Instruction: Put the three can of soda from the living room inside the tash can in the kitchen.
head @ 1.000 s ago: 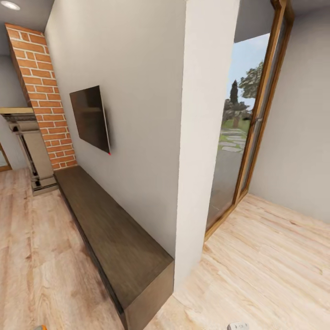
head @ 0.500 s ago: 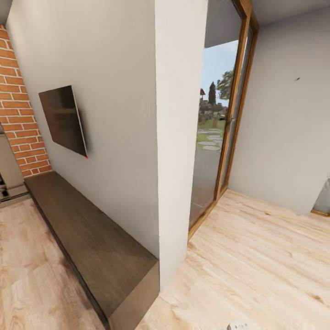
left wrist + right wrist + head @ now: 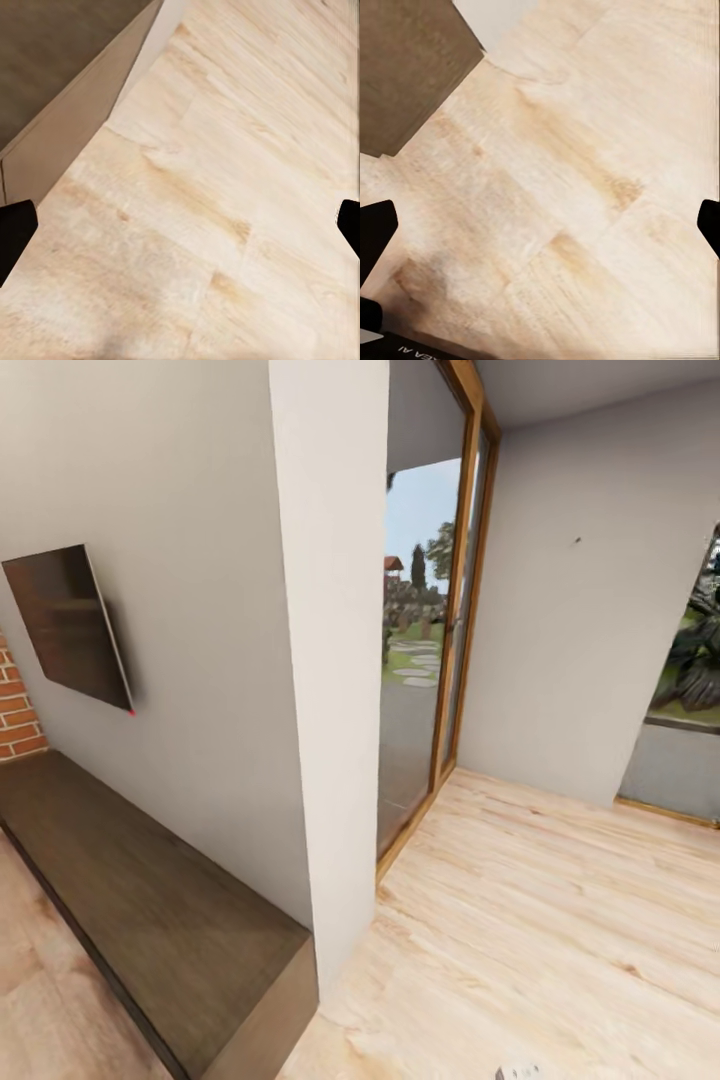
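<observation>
A light wood plank floor (image 3: 560, 920) is seen in the head view, spreading from the lower middle to the right, with a white wall end (image 3: 330, 660) standing upright near the centre. To the left of that wall end, a black wall TV (image 3: 68, 625) is mounted on the grey wall, and a strip of red brick column (image 3: 18, 705) is visible at the left edge. Below the TV, a long low dark-topped cabinet (image 3: 140, 900) runs along the wall up to the wall end. Right of the wall end, a wood-framed glass door (image 3: 455, 610) is shown, with a garden path and trees seen through it, and a second window (image 3: 690, 670) is cut off by the right edge. In the left wrist view, the left end effector (image 3: 180, 225) is seen spread wide, its two dark fingertips (image 3: 15, 229) at opposite edges with nothing between them, above the plank floor and near the cabinet's corner. In the right wrist view, the right end effector (image 3: 540, 225) is likewise spread wide and empty over the floor, beside the cabinet's end. The cans of soda and the trash can cannot be located from these views.
</observation>
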Controlling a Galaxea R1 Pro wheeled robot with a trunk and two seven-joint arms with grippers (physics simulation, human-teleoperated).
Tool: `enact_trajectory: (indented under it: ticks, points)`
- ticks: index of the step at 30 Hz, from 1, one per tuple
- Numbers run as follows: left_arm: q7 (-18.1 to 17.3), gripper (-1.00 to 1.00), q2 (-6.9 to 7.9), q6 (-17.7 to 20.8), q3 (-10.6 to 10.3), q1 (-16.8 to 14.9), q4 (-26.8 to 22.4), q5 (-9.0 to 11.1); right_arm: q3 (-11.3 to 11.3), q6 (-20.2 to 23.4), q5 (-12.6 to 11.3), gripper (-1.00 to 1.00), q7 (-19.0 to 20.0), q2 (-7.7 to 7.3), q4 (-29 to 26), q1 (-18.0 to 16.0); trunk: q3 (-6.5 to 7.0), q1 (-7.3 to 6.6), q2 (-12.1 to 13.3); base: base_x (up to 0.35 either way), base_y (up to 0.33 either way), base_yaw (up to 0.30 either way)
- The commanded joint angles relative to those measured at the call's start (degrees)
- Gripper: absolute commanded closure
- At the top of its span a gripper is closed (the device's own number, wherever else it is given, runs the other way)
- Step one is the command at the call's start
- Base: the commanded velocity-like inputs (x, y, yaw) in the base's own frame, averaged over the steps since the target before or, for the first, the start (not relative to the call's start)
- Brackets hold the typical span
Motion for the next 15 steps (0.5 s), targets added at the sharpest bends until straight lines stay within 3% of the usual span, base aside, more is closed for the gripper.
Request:
enact_trajectory:
  ticks: [1, 15]
  points:
    - [0.00, -1.00, 0.00, 0.00, 0.00, -0.01, 0.00, 0.00, 0.00, 0.00, 0.00, -1.00, 0.00, 0.00, 0.01, 0.00, 0.02, 0.00, 0.00, 0.000, 0.000, -0.270]
    - [0.00, -1.00, 0.00, 0.00, 0.00, -0.01, 0.00, 0.00, 0.00, 0.00, 0.00, -1.00, 0.00, 0.01, 0.03, 0.00, 0.33, 0.00, 0.00, 0.000, 0.000, -0.270]
